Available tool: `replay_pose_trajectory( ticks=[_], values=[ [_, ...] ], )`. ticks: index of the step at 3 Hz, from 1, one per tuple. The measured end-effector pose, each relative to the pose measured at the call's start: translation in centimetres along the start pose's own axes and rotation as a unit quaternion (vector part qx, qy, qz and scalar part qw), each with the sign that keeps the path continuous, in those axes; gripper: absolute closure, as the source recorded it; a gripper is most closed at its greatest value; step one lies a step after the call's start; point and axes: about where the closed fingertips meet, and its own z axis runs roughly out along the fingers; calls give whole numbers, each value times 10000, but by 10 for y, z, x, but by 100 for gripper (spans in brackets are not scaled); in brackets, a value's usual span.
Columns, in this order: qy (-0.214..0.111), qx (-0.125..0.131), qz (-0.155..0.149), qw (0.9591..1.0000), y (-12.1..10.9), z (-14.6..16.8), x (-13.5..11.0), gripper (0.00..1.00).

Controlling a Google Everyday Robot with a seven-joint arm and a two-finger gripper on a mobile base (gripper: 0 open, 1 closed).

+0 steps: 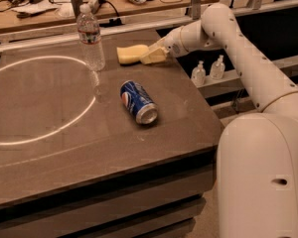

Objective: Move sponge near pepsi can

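My gripper (153, 55), at the far side of the table (49, 133), seems clamped on the sponge (130, 53) by its right end only; a sagging carry could set the sideways pepsi can (138, 102) rolling.

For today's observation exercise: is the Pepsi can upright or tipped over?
Tipped: the pepsi can lies on its side, silver end showing. The gripper is at the sponge.

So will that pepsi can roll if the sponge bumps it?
Probably: the pepsi can lies on its side on the table, so a sideways nudge likely rolls it. The sponge, held by the gripper near the table's far edge, looks soft, so contact should be gentle.
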Motion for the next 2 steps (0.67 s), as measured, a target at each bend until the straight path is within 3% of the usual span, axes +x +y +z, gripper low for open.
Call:
replay_pose_trajectory(
  ticks=[2],
  values=[
    [70,173,-95,9998,17,-42,-18,100]
  ],
)
